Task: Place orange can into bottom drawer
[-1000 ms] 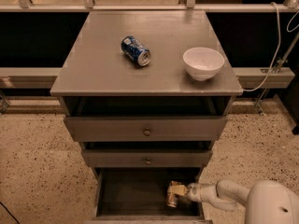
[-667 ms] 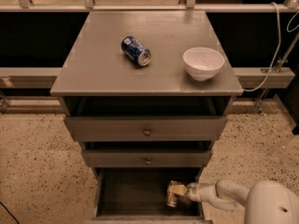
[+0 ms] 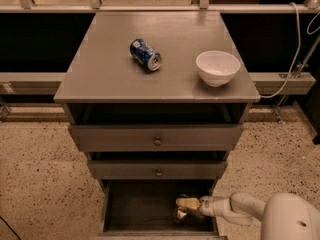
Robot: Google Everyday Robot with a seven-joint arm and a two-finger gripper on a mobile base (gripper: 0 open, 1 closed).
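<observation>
The orange can (image 3: 186,202) is inside the open bottom drawer (image 3: 135,206), at its right side near the front. My gripper (image 3: 194,207) reaches into the drawer from the right and is opening at the can, which sits at its tip. My white arm (image 3: 240,211) runs off to the lower right corner. The can's lower end is partly in shadow.
On the grey cabinet top (image 3: 105,74) a blue can (image 3: 146,54) lies on its side and a white bowl (image 3: 217,67) stands at the right. The two upper drawers with round knobs (image 3: 157,141) stick out slightly. A cable (image 3: 295,49) hangs at the right.
</observation>
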